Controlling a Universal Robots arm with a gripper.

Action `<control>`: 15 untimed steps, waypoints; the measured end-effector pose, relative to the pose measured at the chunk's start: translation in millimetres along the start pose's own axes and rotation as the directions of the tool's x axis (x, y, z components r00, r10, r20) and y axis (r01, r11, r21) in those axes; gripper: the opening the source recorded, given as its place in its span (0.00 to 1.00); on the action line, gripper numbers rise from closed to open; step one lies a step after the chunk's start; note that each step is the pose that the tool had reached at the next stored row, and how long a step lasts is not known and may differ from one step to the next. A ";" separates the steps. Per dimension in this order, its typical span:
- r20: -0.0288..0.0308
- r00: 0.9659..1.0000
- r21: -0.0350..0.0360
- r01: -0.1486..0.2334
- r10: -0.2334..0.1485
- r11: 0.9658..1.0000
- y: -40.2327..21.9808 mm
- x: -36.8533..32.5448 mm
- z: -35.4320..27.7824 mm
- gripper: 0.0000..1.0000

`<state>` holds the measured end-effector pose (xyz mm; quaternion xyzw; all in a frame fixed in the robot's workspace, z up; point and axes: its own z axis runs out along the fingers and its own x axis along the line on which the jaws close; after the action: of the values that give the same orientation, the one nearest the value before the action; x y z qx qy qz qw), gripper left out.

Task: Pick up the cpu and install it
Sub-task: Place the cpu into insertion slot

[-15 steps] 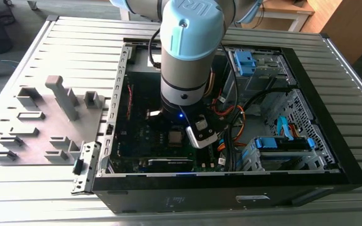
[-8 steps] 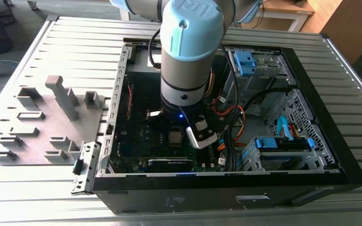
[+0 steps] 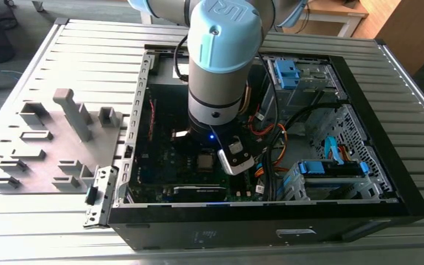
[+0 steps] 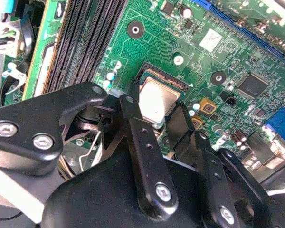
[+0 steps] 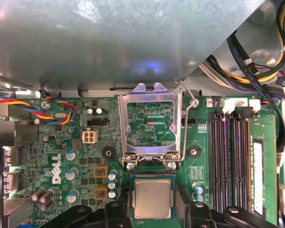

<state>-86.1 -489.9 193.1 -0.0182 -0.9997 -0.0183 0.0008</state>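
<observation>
- Grey-silver, flat square cpu [image 5: 153,198] is seen just above the green motherboard [image 5: 199,173] socket.
- The black hand [image 4: 156,113] is gripping the cpu by its edges; its fingers [image 4: 134,123] flank the chip, their tips partly hidden.

Ext. view high over case [image 3: 271,223]; both wrist views close, share cpu [image 4: 156,100] [image 5: 153,198].

The cpu [image 5: 153,198] has a dull, faintly brushed grey-silver metal face. The socket's hinged frame [image 5: 152,126] is bright bare metal, and the motherboard [image 5: 202,171] is glossy green laminate. The end effector [image 4: 156,111] is matt black with shiny steel screws [image 4: 162,192]. The desk [image 3: 86,44] is pale ribbed metal. The tray [image 3: 42,152] looks smooth, matt grey.
</observation>
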 end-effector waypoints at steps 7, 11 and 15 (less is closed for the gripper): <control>0.000 1.000 0.000 0.000 0.000 1.000 -0.1 0.0 1.5 0.47; 0.000 1.000 0.000 0.000 0.000 1.000 -1.0 0.1 1.7 0.47; 0.000 1.000 0.000 0.000 0.000 1.000 -2.1 0.1 1.9 0.47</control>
<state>-86.2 -491.9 191.1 -0.0182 -0.9997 -0.0183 0.0008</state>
